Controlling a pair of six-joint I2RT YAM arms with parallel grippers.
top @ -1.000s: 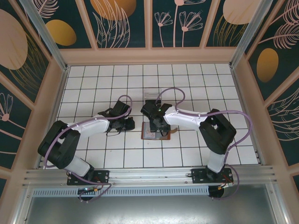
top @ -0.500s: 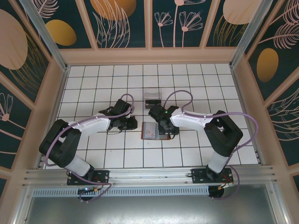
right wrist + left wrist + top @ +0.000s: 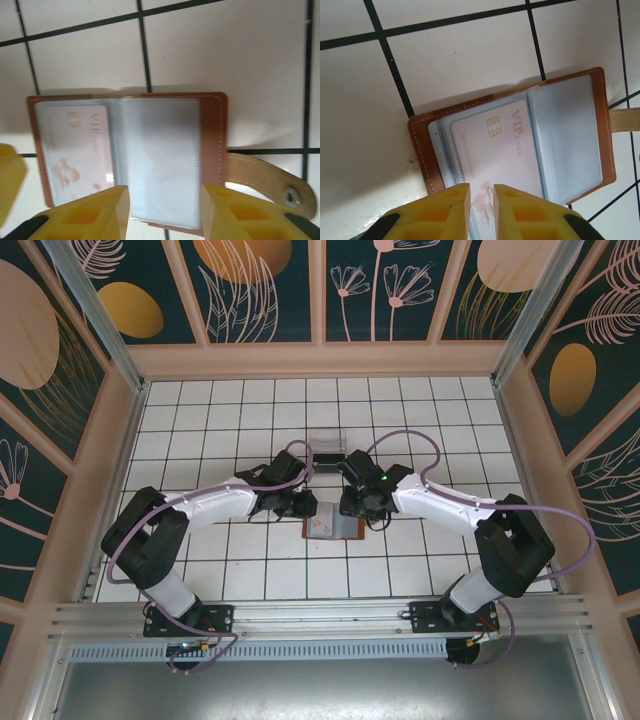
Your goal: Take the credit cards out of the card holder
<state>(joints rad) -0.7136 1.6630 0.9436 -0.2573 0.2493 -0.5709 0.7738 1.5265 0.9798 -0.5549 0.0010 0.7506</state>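
The brown card holder (image 3: pixel 338 531) lies open and flat on the white tiles, its tab (image 3: pixel 265 180) pointing away from the fold. A pale pink credit card (image 3: pixel 495 145) marked VIP sits in a clear sleeve on one half; the same credit card (image 3: pixel 75 145) appears in the right wrist view. The other half's sleeve looks blank. My left gripper (image 3: pixel 481 192) hovers over the card's lower end, its jaws barely apart with nothing between them. My right gripper (image 3: pixel 165 195) is partly open, its fingers straddling the blank sleeve above the card holder (image 3: pixel 212 130). Both grippers meet over the card holder in the top view.
A clear plastic stand (image 3: pixel 325 440) stands on the tiles just behind the two grippers. Wooden walls ring the tiled floor on three sides. Open tiles lie to the left, right and front of the card holder.
The left gripper has moved right to the card holder's left half and its jaws have parted slightly. The right gripper shifted right over the other half and its jaws narrowed somewhat.
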